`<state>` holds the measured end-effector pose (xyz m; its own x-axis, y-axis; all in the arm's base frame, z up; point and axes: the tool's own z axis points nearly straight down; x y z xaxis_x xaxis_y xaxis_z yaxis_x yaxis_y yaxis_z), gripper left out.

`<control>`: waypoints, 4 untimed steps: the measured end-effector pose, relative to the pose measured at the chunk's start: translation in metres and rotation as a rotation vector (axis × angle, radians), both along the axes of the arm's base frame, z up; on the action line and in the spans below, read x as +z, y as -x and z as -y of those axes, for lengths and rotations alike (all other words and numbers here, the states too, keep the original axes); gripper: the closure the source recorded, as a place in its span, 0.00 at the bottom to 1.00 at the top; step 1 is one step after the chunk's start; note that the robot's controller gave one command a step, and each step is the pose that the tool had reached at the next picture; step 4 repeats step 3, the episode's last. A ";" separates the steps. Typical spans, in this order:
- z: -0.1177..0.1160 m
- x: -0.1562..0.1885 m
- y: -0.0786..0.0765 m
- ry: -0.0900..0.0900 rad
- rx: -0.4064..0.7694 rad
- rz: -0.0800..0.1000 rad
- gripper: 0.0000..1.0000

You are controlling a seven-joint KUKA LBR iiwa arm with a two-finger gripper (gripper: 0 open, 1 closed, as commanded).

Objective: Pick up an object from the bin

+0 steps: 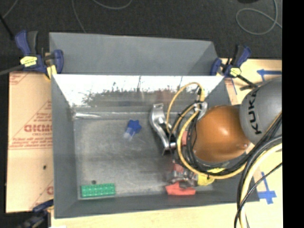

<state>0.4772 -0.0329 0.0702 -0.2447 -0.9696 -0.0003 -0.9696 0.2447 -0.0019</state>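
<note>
My gripper (162, 128) shows as a silver metal piece right of the bin's middle, just left of the orange cover on the wrist. A small blue block (132, 128) lies on the bin floor a little to its left, apart from it. A flat red piece (180, 189) rests at the front wall, below the gripper and partly under the cables. Nothing can be seen held.
A green studded brick (98, 190) lies in the front left corner. The arm, its orange cover and yellow and black cables take up the bin's right side. Some small reddish bits (182, 175) sit under the cables.
</note>
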 end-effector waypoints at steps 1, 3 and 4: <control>0.000 0.003 0.000 -0.001 0.000 0.000 1.00; 0.000 0.023 0.001 0.000 -0.003 -0.003 1.00; 0.000 0.023 0.001 0.000 -0.003 -0.003 1.00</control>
